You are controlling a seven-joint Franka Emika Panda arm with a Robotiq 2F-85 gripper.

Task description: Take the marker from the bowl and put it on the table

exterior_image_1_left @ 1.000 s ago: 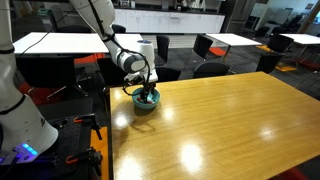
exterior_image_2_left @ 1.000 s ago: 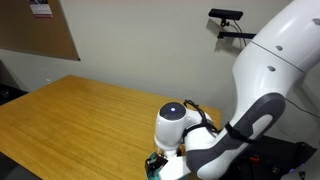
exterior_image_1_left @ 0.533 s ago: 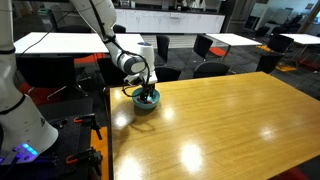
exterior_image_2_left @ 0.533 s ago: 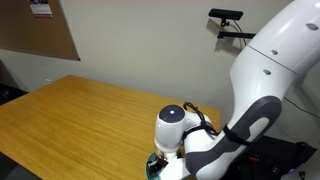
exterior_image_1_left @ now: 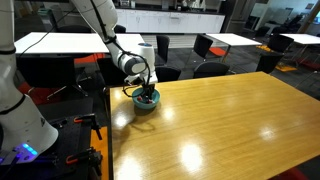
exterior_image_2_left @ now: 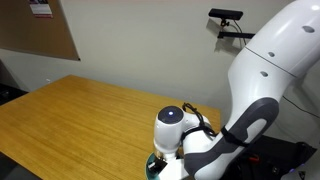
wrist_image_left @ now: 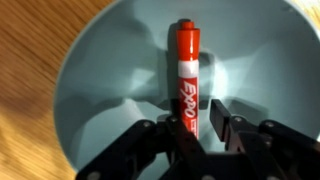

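In the wrist view the red marker (wrist_image_left: 186, 65) with a whitish band lies inside the pale-lined teal bowl (wrist_image_left: 100, 70), pointing away from me. My gripper (wrist_image_left: 194, 112) reaches down into the bowl and straddles the marker's near end. The left finger sits against the marker, while a small gap still shows before the right finger (wrist_image_left: 219, 112). In an exterior view the gripper (exterior_image_1_left: 147, 92) is dipped into the bowl (exterior_image_1_left: 146, 103) near the corner of the wooden table (exterior_image_1_left: 220, 120); the marker is mostly hidden there. Elsewhere, my wrist covers most of the bowl (exterior_image_2_left: 153, 166).
White-topped tables (exterior_image_1_left: 60, 42) and dark chairs (exterior_image_1_left: 208, 47) stand behind the wooden table. A white robot base (exterior_image_1_left: 18, 105) fills the left side. The bowl sits close to the table's edge. A cork board (exterior_image_2_left: 45, 40) and a mounted camera (exterior_image_2_left: 225, 16) are on the wall.
The jaws have narrowed around the marker inside the bowl. The arm and the bowl have barely shifted.
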